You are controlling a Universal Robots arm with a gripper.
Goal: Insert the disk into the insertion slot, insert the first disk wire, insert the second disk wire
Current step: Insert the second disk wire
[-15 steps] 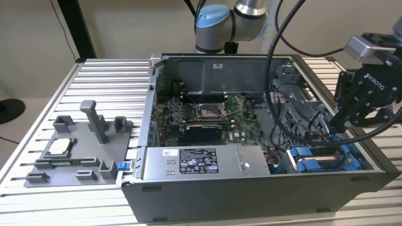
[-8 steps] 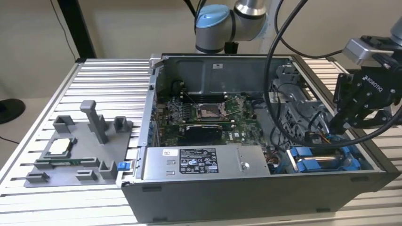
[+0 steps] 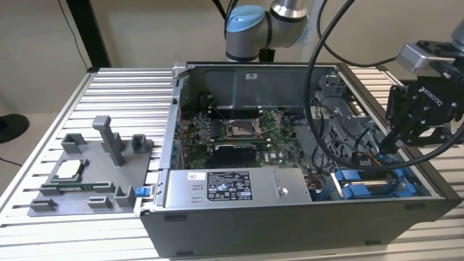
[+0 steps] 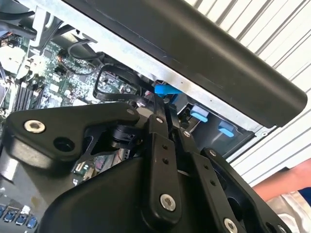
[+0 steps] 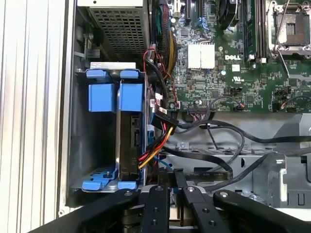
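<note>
The disk (image 5: 130,145) stands in its blue carrier (image 5: 131,97) inside the insertion slot at the case's corner; in the exterior view the disk (image 3: 373,187) lies at the near right of the open case. A red, yellow and orange wire bundle (image 5: 153,150) runs to the disk's end. My gripper (image 5: 171,175) hovers just off that end with its fingers close together on a thin blue wire (image 5: 164,165). In the second wrist view the blue wire (image 4: 167,90) sticks out past the gripper (image 4: 158,104). From outside, the gripper (image 3: 392,145) hangs over the drive bay.
A grey labelled power-supply box (image 3: 232,187) sits beside the drive bay and the motherboard (image 3: 239,130) lies behind it. Black cables (image 5: 228,145) loop across the case floor near the gripper. A grey fixture (image 3: 87,174) stands at the exterior view's left. A person's arm (image 4: 284,187) is beyond the case wall.
</note>
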